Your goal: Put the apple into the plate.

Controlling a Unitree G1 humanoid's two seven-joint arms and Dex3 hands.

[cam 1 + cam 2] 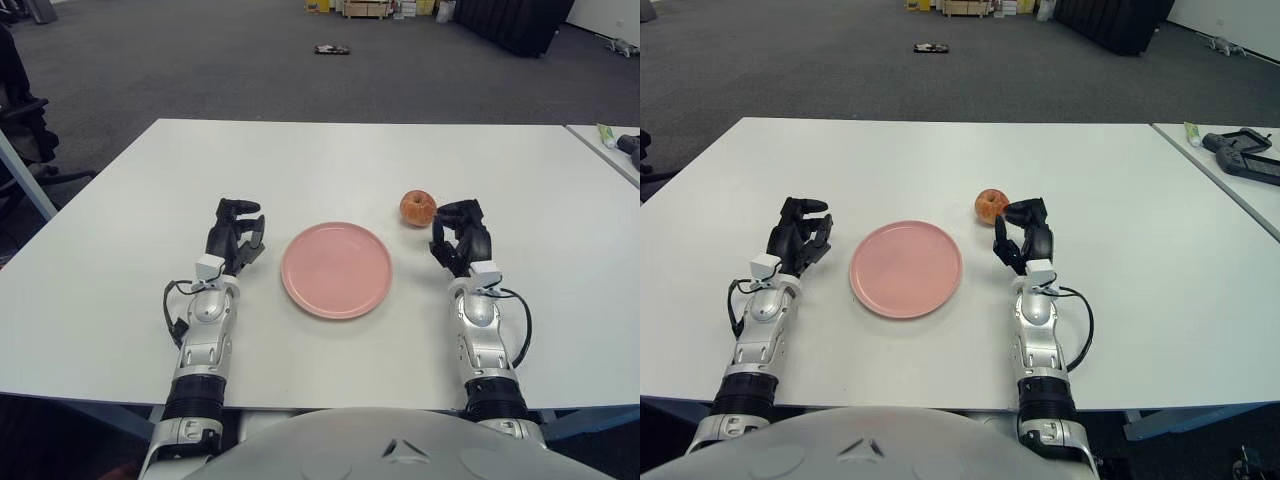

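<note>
We see the red apple on the white table, just beyond the empty pink plate. Our right hand sits just beside the fruit, fingers loosely spread, holding nothing. Our left hand shows left of the plate, relaxed and empty. Grasping and placing remain, we judge.

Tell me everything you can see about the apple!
The apple is round and red with orange-yellow patches, and its skin looks smooth and a little shiny. It sits upright on the white table, with a small dip at the top. It is whole, not cut. It lies beyond the pink plate and to its right, not in it. The right hand is close beside it, fingers open, not holding it.
</note>
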